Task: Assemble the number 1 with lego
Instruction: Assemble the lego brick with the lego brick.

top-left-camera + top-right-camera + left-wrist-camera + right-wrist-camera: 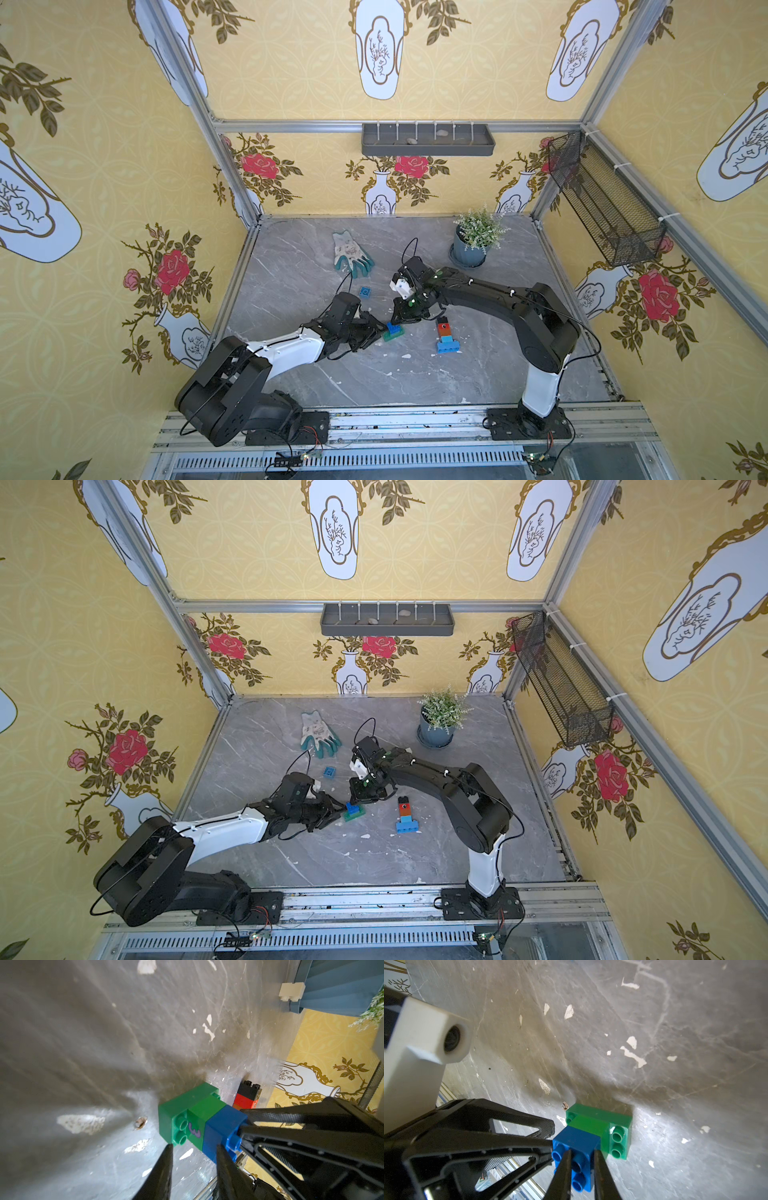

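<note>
- A small lego stack point(393, 331) stands near the middle of the table, studs up. A long green plastic brick point(618, 1124) forms the base. On it sits a green square brick printed with a purple 3 point(197, 1124), and a blue square brick point(577, 1140) tops it.
- The right gripper point(582, 1150) comes down from above, its jaws closed to a narrow gap on the blue square brick's studded top.
- The left gripper point(194, 1145) reaches in from the side with its jaws apart, holding nothing. 1 tip sits by the long green plastic brick's end, the other at the blue square brick.
- A second lego build point(446, 336) lies flat near the stack, on the right arm's side. Black, red, orange-brown and light blue squares run in a row to a long blue brick.
- A loose single blue brick point(365, 292) sits farther back, apart from both builds.
- A white studded brick point(292, 991) lies against the saucer of a blue-grey plant pot point(468, 251).
- A white-and-teal work glove point(349, 254) lies at the back.
- The right arm point(498, 297) stretches over the table between the pot and the stack.
- The grey marble-pattern table point(415, 378) is scuffed and dotted with white flecks.
- Yellow wallpaper with vases and red roses lines the walls, inside an aluminium frame.
- A grey plastic tray point(428, 148) hangs on the back rail with 2 stones in it.
- A black wire mesh basket point(602, 199) hangs on the side wall by the right arm.
</note>
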Action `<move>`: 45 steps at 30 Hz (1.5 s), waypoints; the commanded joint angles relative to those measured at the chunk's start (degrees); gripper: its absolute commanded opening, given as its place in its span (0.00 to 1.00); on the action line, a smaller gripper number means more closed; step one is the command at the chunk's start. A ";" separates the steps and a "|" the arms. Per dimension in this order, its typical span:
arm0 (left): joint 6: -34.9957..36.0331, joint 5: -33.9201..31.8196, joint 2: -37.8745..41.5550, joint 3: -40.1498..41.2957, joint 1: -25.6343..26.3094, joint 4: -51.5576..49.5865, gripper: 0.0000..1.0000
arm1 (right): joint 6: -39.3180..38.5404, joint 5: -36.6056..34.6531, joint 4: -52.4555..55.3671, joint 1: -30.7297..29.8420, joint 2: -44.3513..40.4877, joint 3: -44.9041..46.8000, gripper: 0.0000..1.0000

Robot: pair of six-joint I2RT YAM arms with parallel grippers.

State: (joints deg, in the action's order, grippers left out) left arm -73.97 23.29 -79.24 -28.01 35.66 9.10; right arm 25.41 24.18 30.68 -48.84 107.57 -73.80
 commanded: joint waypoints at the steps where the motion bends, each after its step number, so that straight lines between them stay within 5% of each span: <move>1: -0.21 0.48 -0.29 0.22 0.16 4.69 0.37 | -0.58 -4.12 3.33 -0.47 1.76 0.72 0.16; 11: -0.29 -2.27 3.50 0.19 0.21 1.04 0.38 | -1.23 -4.14 4.47 -0.65 2.03 -1.14 0.15; 17: 1.20 -1.68 3.26 -1.51 0.37 -1.25 0.41 | -0.16 -2.16 2.51 1.32 -2.08 -2.98 0.35; 21: 0.81 -2.69 3.38 -1.18 0.55 -2.95 0.38 | -0.65 -0.73 2.87 3.41 -4.00 -3.28 0.38; 45: 0.29 -1.58 0.05 -1.45 0.55 -2.21 0.35 | -1.29 -0.92 4.91 0.45 0.93 -2.25 0.22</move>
State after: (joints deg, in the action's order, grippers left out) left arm -73.93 21.65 -78.89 -29.52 36.27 6.85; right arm 24.77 24.84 33.23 -47.99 108.01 -76.53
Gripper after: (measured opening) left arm 0.347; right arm 0.217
